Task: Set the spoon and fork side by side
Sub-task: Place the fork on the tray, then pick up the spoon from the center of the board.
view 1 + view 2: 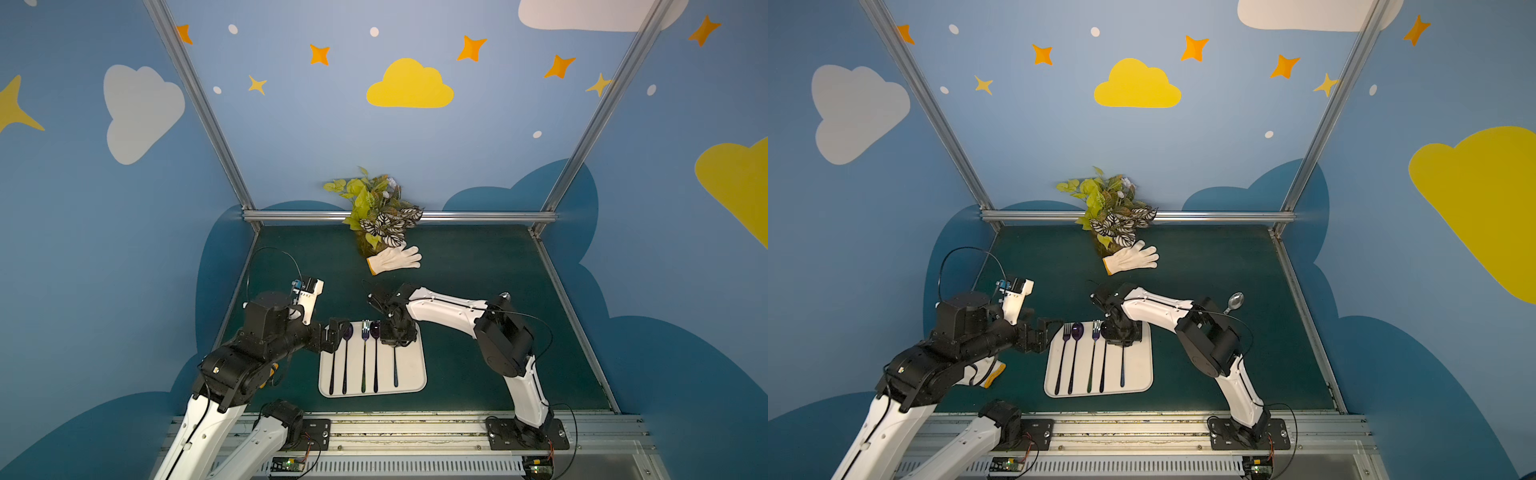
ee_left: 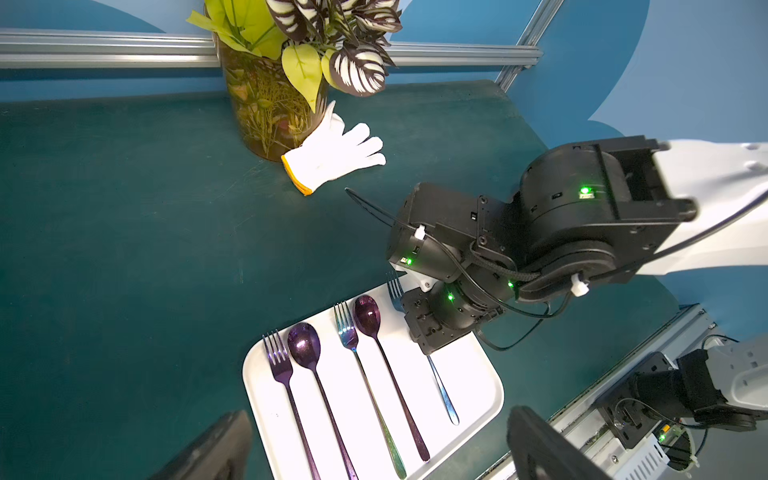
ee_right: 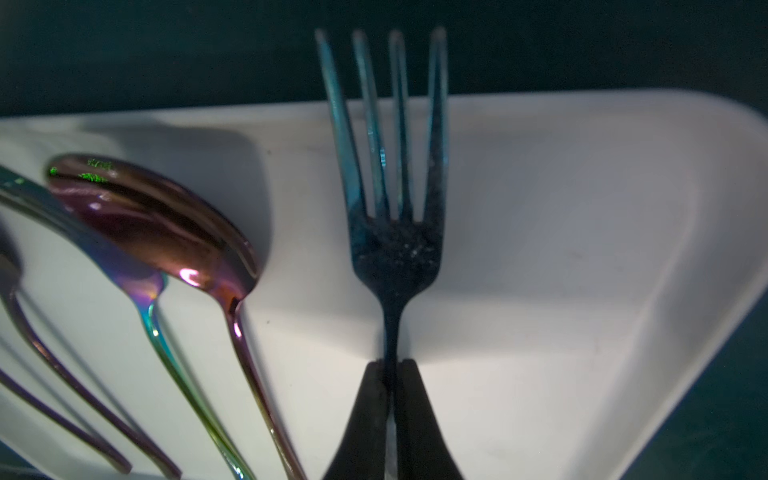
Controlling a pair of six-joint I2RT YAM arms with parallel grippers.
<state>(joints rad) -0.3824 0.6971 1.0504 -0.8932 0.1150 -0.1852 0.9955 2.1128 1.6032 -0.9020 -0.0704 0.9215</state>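
The blue fork [image 3: 395,249] and purple spoon [image 3: 166,220] are polished metal with a glossy, iridescent sheen. The white tray [image 3: 561,270] looks like smooth, satin plastic. The green table cover [image 2: 124,228] is matt and faintly scuffed. The glove [image 2: 332,153] is knitted cloth.

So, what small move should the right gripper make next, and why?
Probably open the right gripper and lift away: it is shut on the blue fork, which seems to lie on the tray parallel to the nearest spoon. The silver spoon on the table would then go beside it.
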